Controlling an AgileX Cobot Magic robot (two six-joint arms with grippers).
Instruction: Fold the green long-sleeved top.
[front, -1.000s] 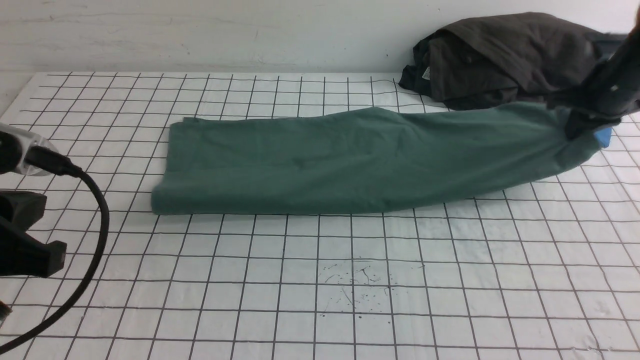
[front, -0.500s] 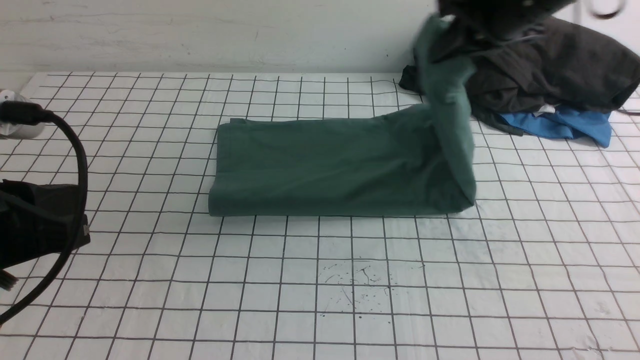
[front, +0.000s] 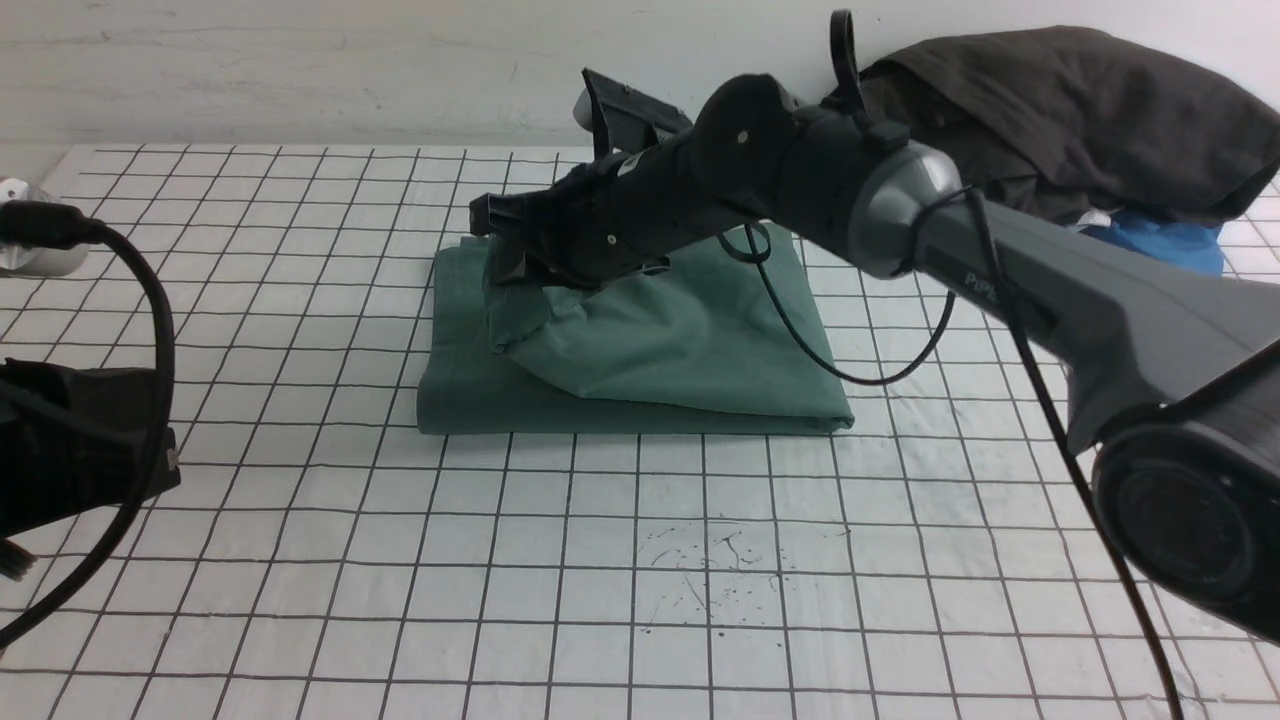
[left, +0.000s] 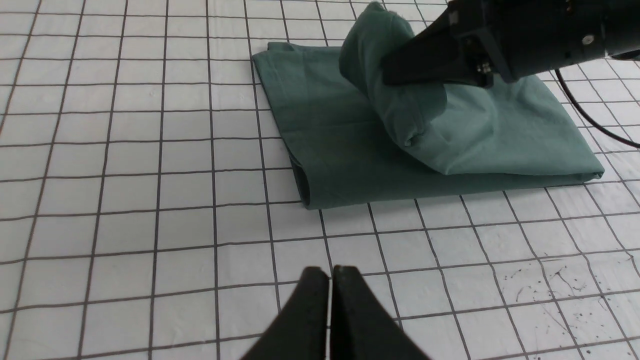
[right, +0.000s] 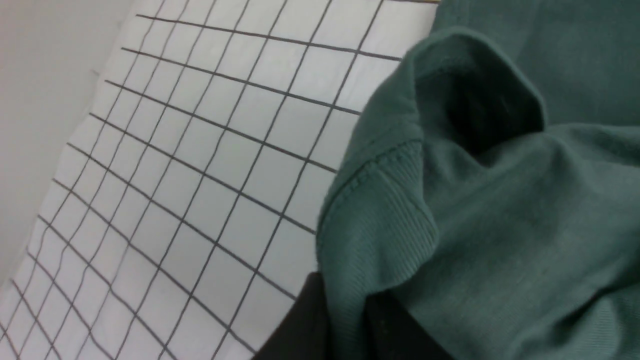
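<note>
While the right hand (front: 508, 262) pinches its edge, green top (front: 650, 345) folded beneath.

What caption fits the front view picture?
The right gripper holds the green top folded over on the gridded table.

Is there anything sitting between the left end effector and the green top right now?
Nothing visible. Only gridded table lies between the shut left end effector and the near edge of the green top. The right end effector grips a fold of its cloth farther back, outside that path.
</note>
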